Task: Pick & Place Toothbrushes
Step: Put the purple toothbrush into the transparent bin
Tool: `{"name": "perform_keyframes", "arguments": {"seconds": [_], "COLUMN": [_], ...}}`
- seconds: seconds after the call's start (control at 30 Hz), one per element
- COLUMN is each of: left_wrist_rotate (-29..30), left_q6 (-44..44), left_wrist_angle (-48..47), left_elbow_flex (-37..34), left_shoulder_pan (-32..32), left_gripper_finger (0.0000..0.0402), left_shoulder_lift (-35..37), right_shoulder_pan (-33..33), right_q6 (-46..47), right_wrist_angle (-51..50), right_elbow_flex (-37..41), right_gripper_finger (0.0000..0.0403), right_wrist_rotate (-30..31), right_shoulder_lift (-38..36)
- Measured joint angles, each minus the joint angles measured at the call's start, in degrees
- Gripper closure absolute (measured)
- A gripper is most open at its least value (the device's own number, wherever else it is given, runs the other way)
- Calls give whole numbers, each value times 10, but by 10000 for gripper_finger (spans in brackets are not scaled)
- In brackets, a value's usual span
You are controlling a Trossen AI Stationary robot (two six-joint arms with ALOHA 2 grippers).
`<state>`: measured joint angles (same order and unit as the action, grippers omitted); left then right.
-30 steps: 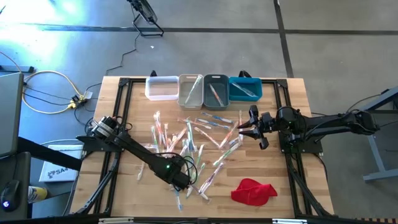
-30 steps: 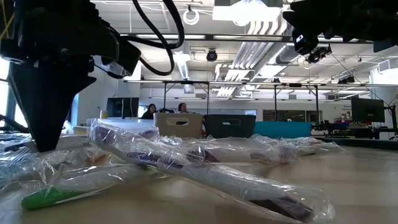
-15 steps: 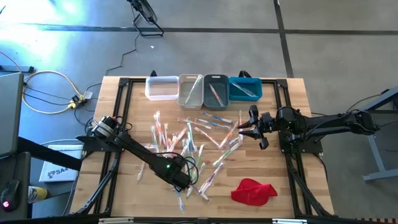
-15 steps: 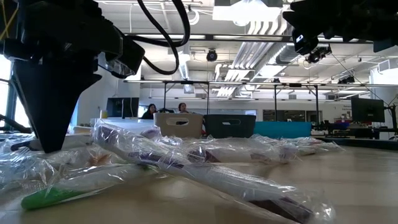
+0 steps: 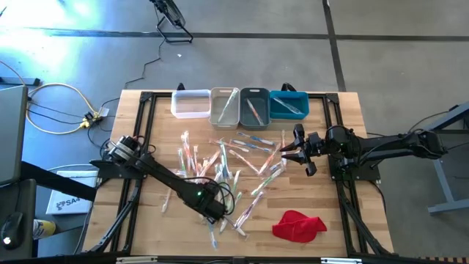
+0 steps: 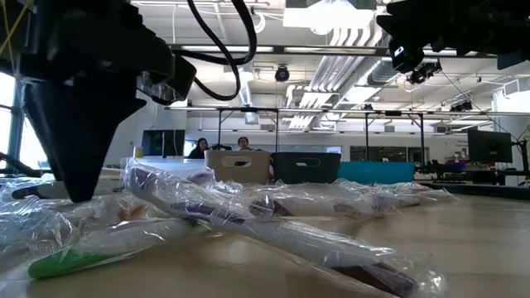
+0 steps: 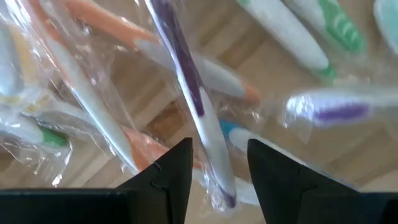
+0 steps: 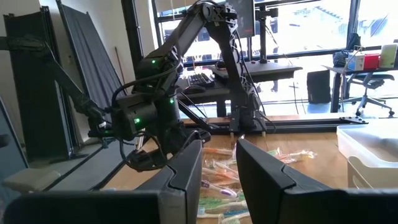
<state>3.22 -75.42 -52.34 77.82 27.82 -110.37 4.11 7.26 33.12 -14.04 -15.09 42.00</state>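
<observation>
Dozens of toothbrushes (image 5: 227, 158) lie mid-table; left gripper (image 7: 217, 171), down over the near pile, has spread wider around a purple-striped brush (image 7: 186, 93), not gripping yet; right gripper (image 5: 289, 150) waits part-open, empty.

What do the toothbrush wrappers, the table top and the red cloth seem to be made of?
Toothbrush wrappers: thin clear plastic film, probably; they are glossy, crinkled, and the handles show through.
Table top: wood with a smooth, light finish; parallel plank lines and grain are visible.
Red cloth: soft fabric, apparently matte; it lies crumpled in folds. The exact fibre cannot be told.
</observation>
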Motion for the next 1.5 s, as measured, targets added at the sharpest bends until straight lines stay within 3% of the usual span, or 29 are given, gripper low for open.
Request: {"name": "perform_keyframes", "arguments": {"seconds": [0.5, 1.23, 1.5], "left_wrist_rotate": [2, 1, 1], "left_q6": [17, 55, 62], "left_wrist_angle": [0, -6, -14], "left_elbow_flex": [0, 0, 0], "left_shoulder_pan": [-23, -23, -24], "left_gripper_finger": [283, 375, 372], "left_shoulder_lift": [0, 5, 44], "right_shoulder_pan": [0, 0, 0], "right_q6": [0, 0, 0], "right_wrist_angle": [0, 0, 0], "right_elbow_flex": [0, 0, 0], "right_gripper_finger": [310, 310, 310], "right_wrist_rotate": [1, 1, 1], "right_shoulder_lift": [0, 0, 0]}}
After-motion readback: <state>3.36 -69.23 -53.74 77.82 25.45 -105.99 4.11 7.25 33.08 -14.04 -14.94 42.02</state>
